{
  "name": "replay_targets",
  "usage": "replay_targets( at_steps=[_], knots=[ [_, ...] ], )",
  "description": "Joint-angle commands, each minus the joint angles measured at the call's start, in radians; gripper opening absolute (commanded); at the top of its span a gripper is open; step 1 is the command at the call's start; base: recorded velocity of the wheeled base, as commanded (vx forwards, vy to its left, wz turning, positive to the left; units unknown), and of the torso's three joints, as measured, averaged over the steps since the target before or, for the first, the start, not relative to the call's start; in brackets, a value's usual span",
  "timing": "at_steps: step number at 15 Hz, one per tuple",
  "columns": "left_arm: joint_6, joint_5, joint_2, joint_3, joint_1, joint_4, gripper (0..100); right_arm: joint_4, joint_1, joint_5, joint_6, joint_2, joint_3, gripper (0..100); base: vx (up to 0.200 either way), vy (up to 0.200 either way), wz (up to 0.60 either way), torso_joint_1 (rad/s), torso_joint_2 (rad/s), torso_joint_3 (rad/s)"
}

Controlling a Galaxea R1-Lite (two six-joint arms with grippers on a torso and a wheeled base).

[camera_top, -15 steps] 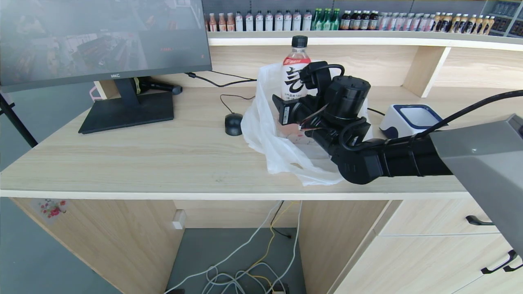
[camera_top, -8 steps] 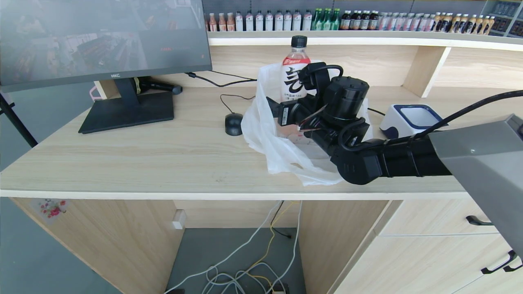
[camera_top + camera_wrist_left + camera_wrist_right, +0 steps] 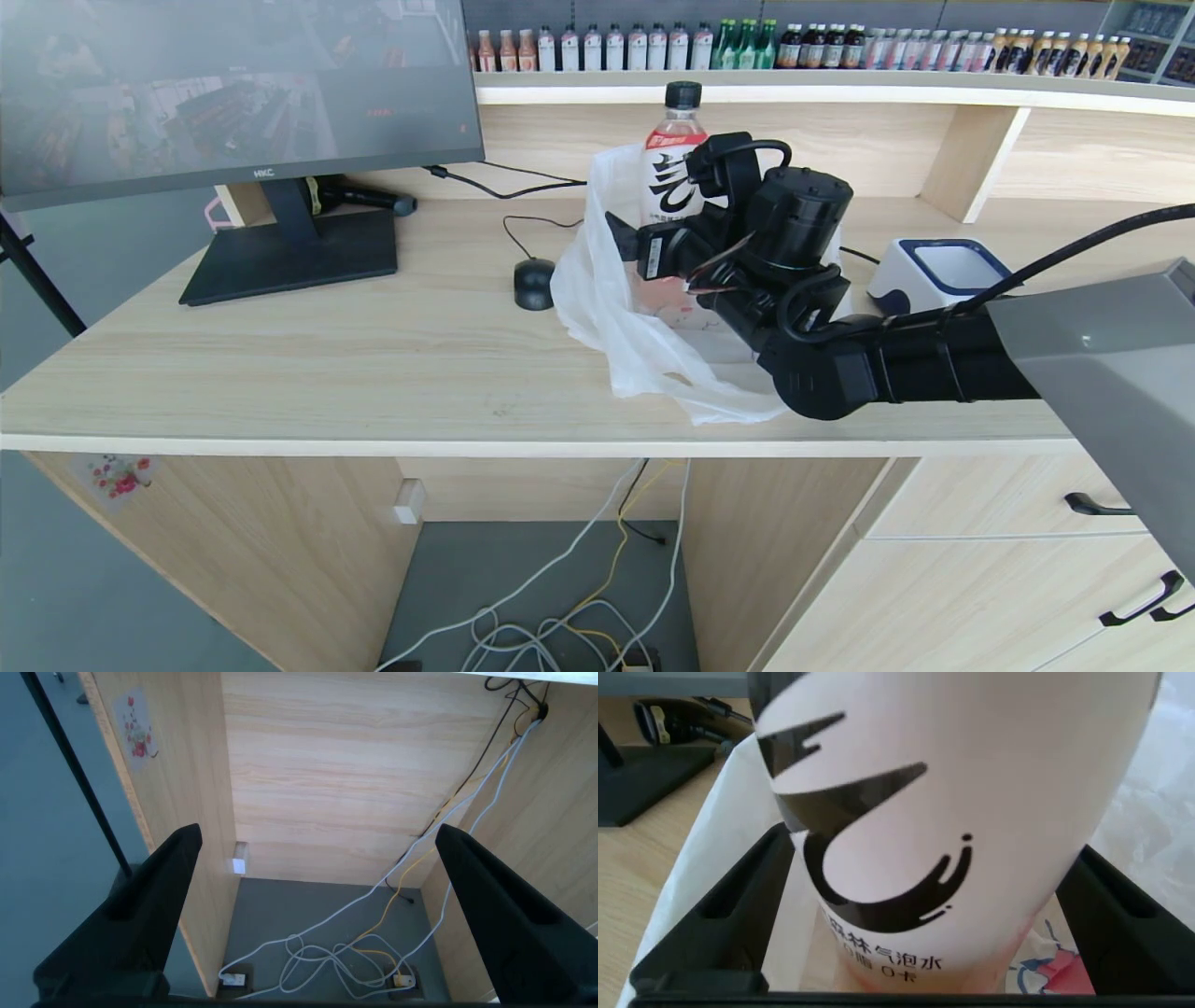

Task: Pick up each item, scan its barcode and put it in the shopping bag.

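I see the bottle standing straight up inside the white bag on the counter. Its cap is at the top and its long side runs up and down. My right gripper is loose, with its fingers spread on both sides of the bottle. My left gripper is spread wide, down by the cables.

**Bottle upright in the bag**

I see the bottle, black-capped with a white label and pink drink, standing upright inside the white plastic shopping bag, which slumps open on the counter. The white scanner sits just right of the bag.
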Motion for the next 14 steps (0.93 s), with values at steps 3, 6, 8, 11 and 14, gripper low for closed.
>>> replay_targets(
  at_steps=[3, 6, 8, 11, 14],
  knots=[
    [0.000, 0.000, 0.000, 0.000, 0.000, 0.000, 100, -0.006, 0.006, -0.001, -0.012, -0.041, 0.018, 100, 0.000, 0.000, 0.00, 0.000, 0.00, 0.000],
    [0.000, 0.000, 0.000, 0.000, 0.000, 0.000, 100, -0.007, 0.012, -0.013, -0.017, -0.085, 0.066, 100, 0.000, 0.000, 0.00, 0.000, 0.00, 0.000],
    [0.000, 0.000, 0.000, 0.000, 0.000, 0.000, 100, -0.029, 0.025, -0.027, -0.021, -0.108, 0.083, 100, 0.000, 0.000, 0.00, 0.000, 0.00, 0.000],
    [0.000, 0.000, 0.000, 0.000, 0.000, 0.000, 100, -0.050, 0.069, -0.036, -0.023, -0.178, 0.161, 100, 0.000, 0.000, 0.00, 0.000, 0.00, 0.000],
    [0.000, 0.000, 0.000, 0.000, 0.000, 0.000, 100, -0.142, 0.092, -0.064, -0.041, -0.280, 0.331, 100, 0.000, 0.000, 0.00, 0.000, 0.00, 0.000]
  ],
)
